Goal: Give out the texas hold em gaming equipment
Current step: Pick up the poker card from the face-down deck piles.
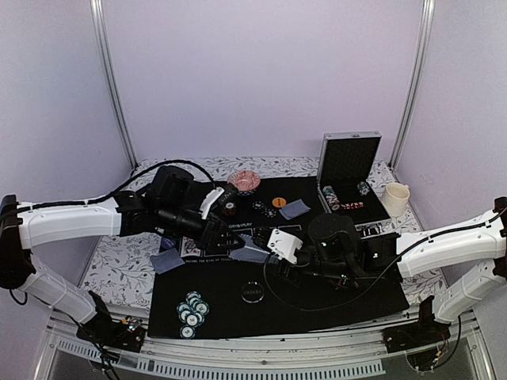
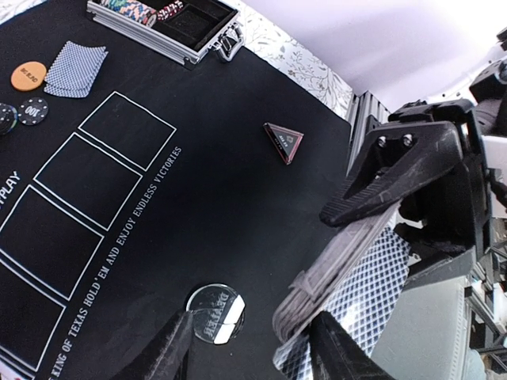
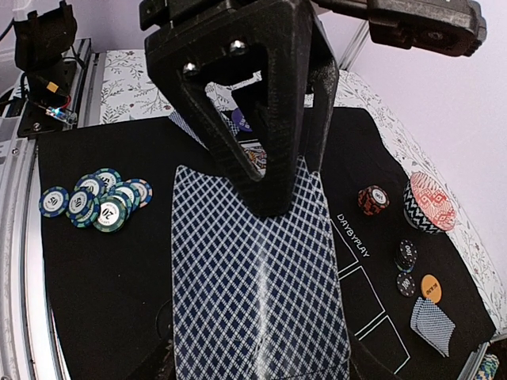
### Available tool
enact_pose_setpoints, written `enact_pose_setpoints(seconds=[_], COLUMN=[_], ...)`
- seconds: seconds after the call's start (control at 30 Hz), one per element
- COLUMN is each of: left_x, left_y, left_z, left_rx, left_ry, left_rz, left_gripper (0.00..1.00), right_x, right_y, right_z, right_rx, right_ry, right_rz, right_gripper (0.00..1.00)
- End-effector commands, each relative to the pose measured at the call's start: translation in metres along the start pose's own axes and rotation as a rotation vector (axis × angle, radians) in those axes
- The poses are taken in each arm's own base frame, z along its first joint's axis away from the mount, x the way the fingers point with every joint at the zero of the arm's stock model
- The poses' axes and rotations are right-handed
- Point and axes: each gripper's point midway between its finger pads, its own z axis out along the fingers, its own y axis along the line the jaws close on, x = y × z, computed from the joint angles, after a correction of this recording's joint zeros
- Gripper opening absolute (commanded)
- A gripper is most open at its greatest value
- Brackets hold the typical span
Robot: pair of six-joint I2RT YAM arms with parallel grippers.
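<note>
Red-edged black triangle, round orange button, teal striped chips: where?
red-edged black triangle (image 2: 283, 142), left wrist view, its centre.
round orange button (image 2: 28, 75), left wrist view, its face.
teal striped chips (image 3: 97, 201), right wrist view, pile's middle.

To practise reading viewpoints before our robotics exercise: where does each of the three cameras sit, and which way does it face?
Top: overhead, from the near side, looking down on the mat; left arm and right arm show.
Left wrist: low over the mat, facing the right gripper clamping the deck; own fingers at the bottom.
Right wrist: above the deck, looking down across the mat; the left gripper's finger is at the deck.
Shared: both wrist views show the deck and orange button.
</note>
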Motion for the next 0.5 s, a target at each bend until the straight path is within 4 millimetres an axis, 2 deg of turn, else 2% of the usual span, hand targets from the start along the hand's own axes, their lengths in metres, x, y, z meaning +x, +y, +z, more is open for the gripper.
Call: enact_pose_setpoints(seconds=[0.0, 0.23, 0.47], left_x=[0.0, 0.001, -0.007], left_y=[0.003, -0.008, -0.023], left_z=[-0.01, -0.013, -0.023], left_rx=[-0.012, 0.039, 0.1], left_ry=[-0.011, -0.009, -0.041], left_rz=[0.01, 0.012, 0.033], left_gripper=[0.51, 0.63, 0.64], right_x=[-0.024, -0.025, -0.025], right_y=[-0.004, -0.004, -0.004], right_z=[0.0, 0.0, 0.0], right_rx=[0.006, 0.006, 0.006], right_ry=[-0.061, -0.062, -0.061], right_rz=[-0.002, -0.006, -0.006], right_gripper=[0.49, 0.49, 0.49])
